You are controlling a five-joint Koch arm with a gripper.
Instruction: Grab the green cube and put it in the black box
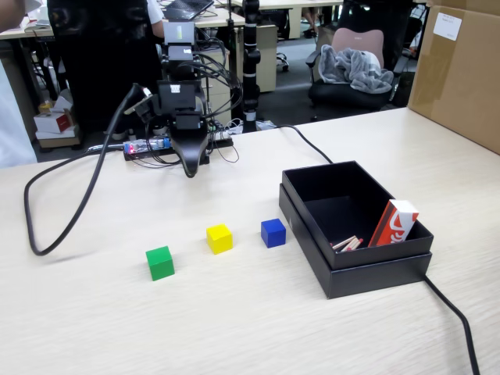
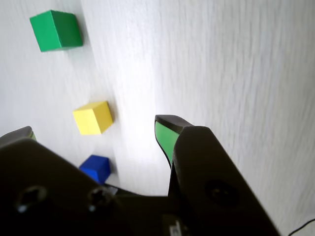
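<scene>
The green cube rests on the pale wood table, leftmost in a row of cubes in the fixed view; in the wrist view the green cube is at top left. The black box stands to the right of the row, seated in its wider tray. My gripper hangs nose-down near the back of the table, well behind the cubes and touching none of them. In the wrist view my gripper is open, with a wide gap between its green-lined fingertips and nothing held.
A yellow cube and a blue cube lie between the green cube and the box. A red-and-white packet leans inside the box. A thick black cable loops at left; a brown carton stands at back right.
</scene>
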